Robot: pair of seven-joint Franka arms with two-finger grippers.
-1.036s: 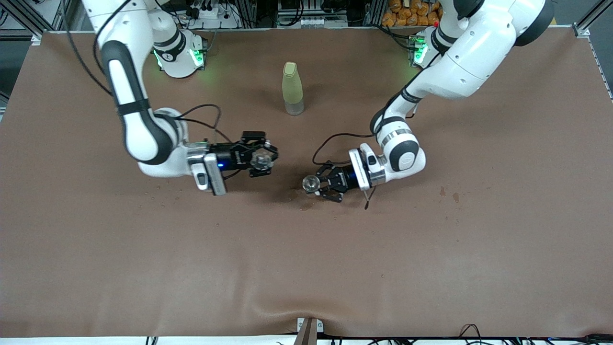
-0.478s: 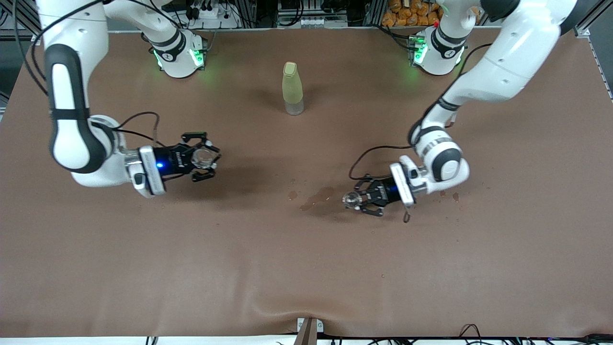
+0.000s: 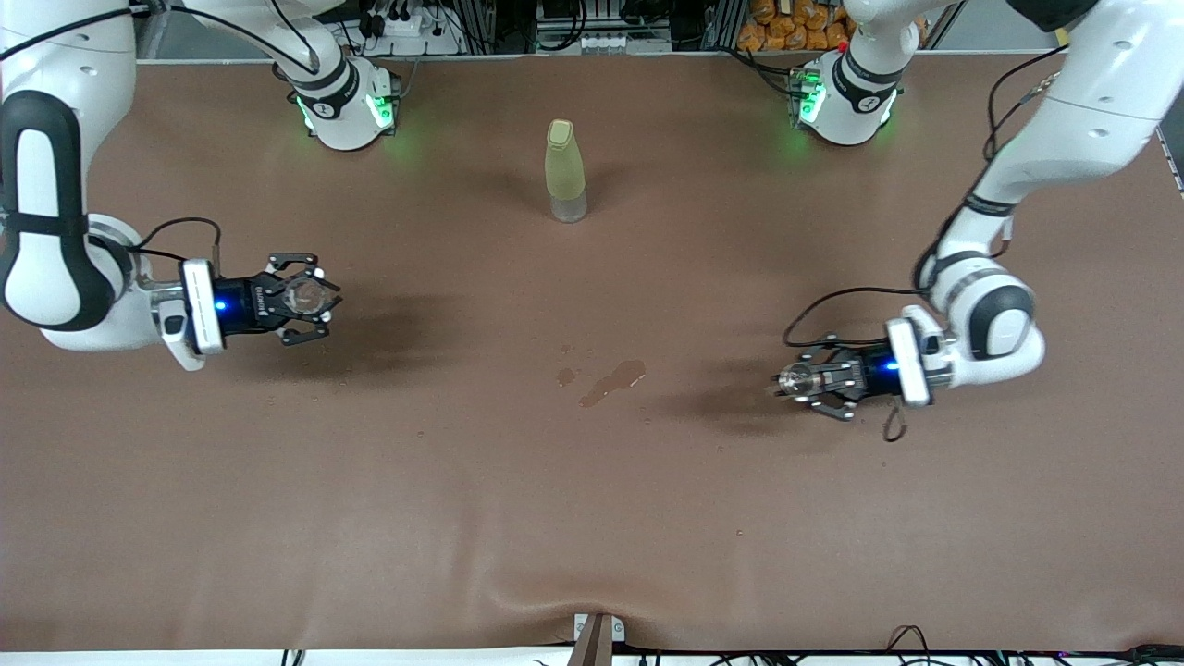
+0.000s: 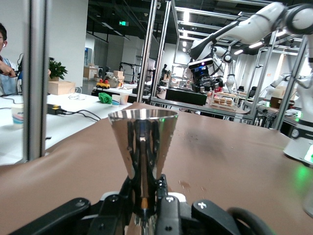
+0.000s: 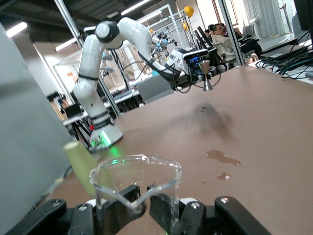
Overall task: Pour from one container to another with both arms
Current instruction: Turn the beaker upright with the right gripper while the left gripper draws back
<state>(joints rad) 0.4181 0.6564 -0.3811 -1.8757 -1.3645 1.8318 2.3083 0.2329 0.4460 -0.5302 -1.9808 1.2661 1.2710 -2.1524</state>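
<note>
**Both tools gripping vessels, wide apart**

Left tool [image 3: 803, 379] is clamped on a steel jigger [image 4: 142, 147], held upright above the counter [image 3: 592, 518] toward the left arm's end. My right tool [image 3: 310, 298] grips a clear glass beaker [image 5: 135, 183], upright, over the right arm's end. Between them I see a small spill [image 3: 610, 380] on the counter, and nearer the bases a yellow-green bottle [image 3: 564, 170] stands upright.

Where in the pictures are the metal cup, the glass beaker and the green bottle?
Metal cup [image 4: 142, 142]: left wrist view, on its shiny cone wall.
Glass beaker [image 5: 138, 182]: right wrist view, on its clear wall under the rim.
Green bottle [image 3: 564, 171]: front view, on its body.
</note>
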